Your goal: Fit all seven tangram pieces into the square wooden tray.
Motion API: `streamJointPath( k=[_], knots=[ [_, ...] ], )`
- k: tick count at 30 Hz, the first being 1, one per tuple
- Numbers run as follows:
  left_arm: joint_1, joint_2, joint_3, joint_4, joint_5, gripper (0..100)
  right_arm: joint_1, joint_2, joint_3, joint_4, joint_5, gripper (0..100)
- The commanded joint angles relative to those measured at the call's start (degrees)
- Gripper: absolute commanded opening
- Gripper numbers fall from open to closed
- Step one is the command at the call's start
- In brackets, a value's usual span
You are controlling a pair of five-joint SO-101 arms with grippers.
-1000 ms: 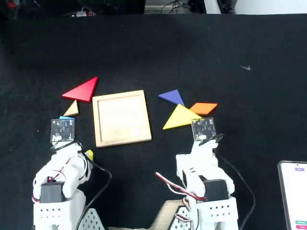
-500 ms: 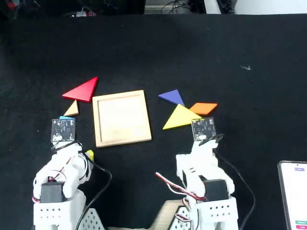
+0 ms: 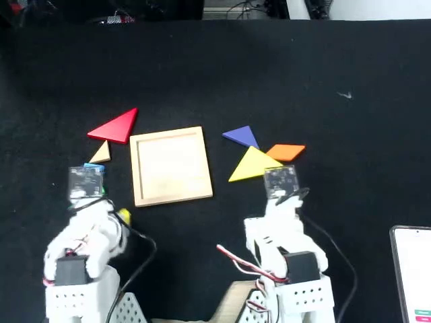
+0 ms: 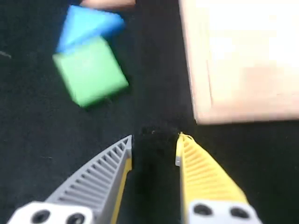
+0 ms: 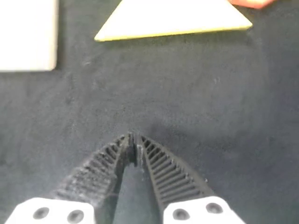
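Saw tray (image 3: 174, 196) at middle of high frame. Found left gripper (image 4: 154, 140) released, low centre of its frame, square (image 4: 90, 71) at upper left. Found right gripper (image 5: 134, 140) clenched on nothing, yellow triangle (image 5: 173, 18) at top.

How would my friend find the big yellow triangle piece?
Find the square wooden tray in the middle of the black table. Three pieces lie on its right in the high view. The big yellow triangle is nearest the tray, and larger than the dark blue triangle and orange parallelogram beside it.
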Motion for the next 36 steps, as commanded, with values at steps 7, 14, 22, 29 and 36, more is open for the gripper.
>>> streamJointPath(
  k=[7, 14, 22, 29, 36],
  knots=[
    [-3.3, -0.5, -19.7, -8.3, -9.4, 22, 5.1, -5.4, -13.1, -16.6, 29.3, 1.2],
    [-2.0, 0.5, -35.5, -3.0, -8.2, 22, 5.1, -5.1, -16.9, -17.8, 28.2, 1.2],
    [1.9, 29.4, -46.0, -0.1, -11.6, 23, 4.9, 0.7, -30.1, -8.6, 28.9, 10.3],
    [2.0, 56.8, -50.0, -0.3, -6.0, 22, 3.2, 27.0, -41.2, -9.8, 29.1, 10.2],
    [-1.0, 64.4, -39.6, -18.5, 1.3, 22, -5.6, 60.4, -52.4, -11.5, 37.0, 10.3]
  ],
)
